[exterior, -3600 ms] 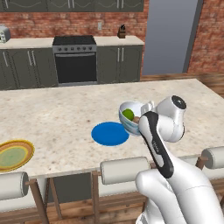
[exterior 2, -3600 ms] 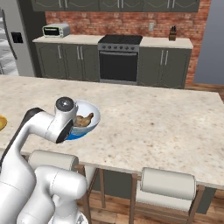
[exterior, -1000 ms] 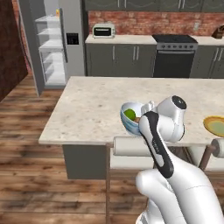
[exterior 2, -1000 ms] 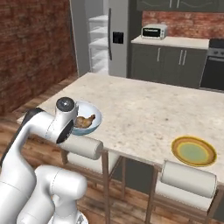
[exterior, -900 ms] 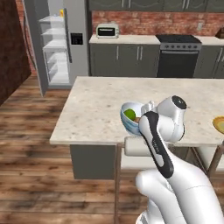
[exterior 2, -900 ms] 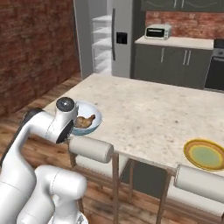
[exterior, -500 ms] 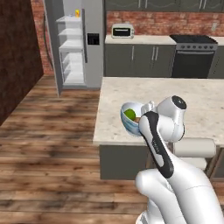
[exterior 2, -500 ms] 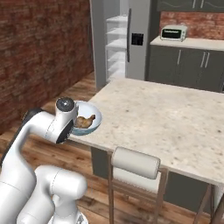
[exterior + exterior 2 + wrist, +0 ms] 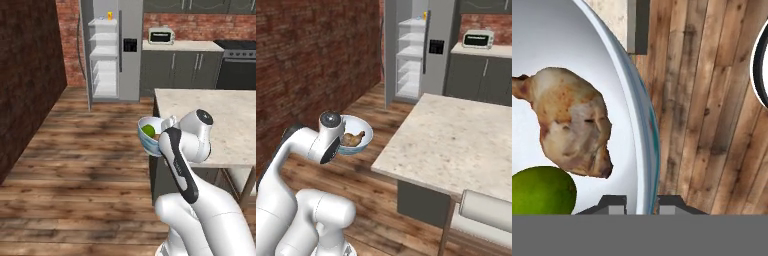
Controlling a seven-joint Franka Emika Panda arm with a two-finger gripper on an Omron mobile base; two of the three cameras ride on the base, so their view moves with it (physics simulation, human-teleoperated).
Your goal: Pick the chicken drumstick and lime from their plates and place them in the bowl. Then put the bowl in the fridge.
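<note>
Bowl (image 9: 148,141) hangs in mid-air at the centre of the left base view, carried off the worktop's (image 9: 235,120) left end, above the wooden floor (image 9: 85,165). Its pale blue-white wall faces the camera, and the lime (image 9: 148,131) shows green just inside the rim. To its right the white arm (image 9: 187,150) folds up from the lower right of the frame.

At upper left of that view the fridge (image 9: 107,50) stands open, its white shelves showing, well apart from the bowl; a toaster oven (image 9: 161,35) sits on the back counter to its right.

In the right base view a brick wall (image 9: 311,55) fills the left side. The bowl (image 9: 357,135) sits left of centre, just beside the arm's round joint, with the chicken drumstick (image 9: 353,138) lying inside it. The fridge (image 9: 416,50) stands at top centre, and the worktop (image 9: 456,145) spreads across the right half.

In the hand view the lime (image 9: 542,190) rests at lower left, touching the chicken drumstick (image 9: 572,127) above it, both on the bowl's white inside. The fingers (image 9: 642,204) at bottom centre are drawn narrow, one tip on each side of the bowl's rim (image 9: 648,135), gripping it. Floor planks run down the right side.
</note>
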